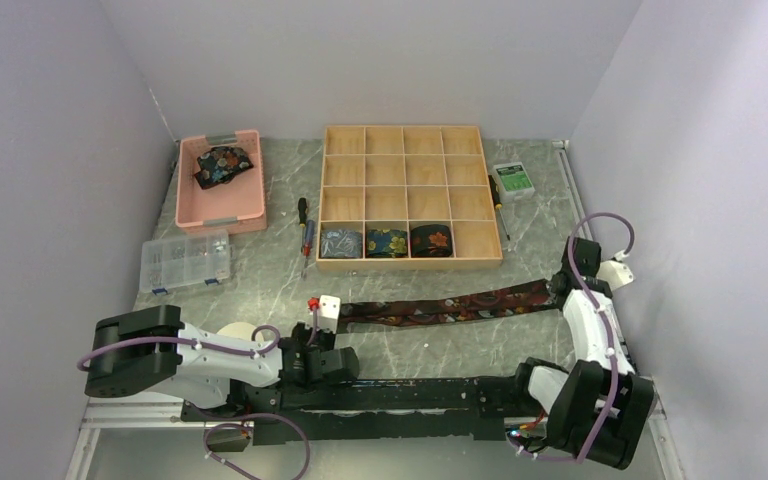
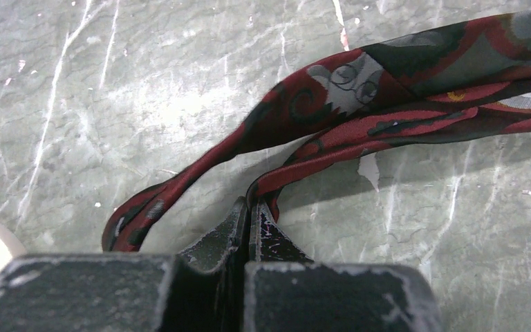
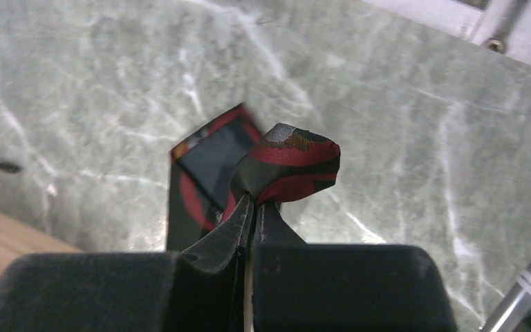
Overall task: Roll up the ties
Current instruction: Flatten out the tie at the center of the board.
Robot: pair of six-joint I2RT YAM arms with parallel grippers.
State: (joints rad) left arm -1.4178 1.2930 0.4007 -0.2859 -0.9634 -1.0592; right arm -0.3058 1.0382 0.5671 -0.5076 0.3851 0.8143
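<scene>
At the bottom of the overhead view sit the left arm (image 1: 190, 360) and right arm (image 1: 590, 340). Just above them a long maroon-and-black tie (image 1: 440, 305) lies flat across the marbled grey worktop (image 1: 260, 280), pinned between the left claw (image 1: 338, 314) and right claw (image 1: 563, 286). Higher up, a wooden grid tray (image 1: 412, 264) holds three rolled ties (image 1: 386, 241) in its bottom row, and a pink bin (image 1: 222, 214) at upper left holds a bunched tie (image 1: 223, 165). Judging by this, the step in hand is the start of rolling the fourth tie. In the left wrist view, the left claw (image 2: 252, 207) at bottom centre is clenched on a thin folded edge of the tie (image 2: 359, 90), whose glossy woven cloth twists into narrow ridges. In the right wrist view, the right claw (image 3: 254, 197) is clenched on the tie (image 3: 290, 162), which puffs into a soft loop above the tips. The next move likely calls for winding one end over itself while the limp, slippery fabric is kept taut.
</scene>
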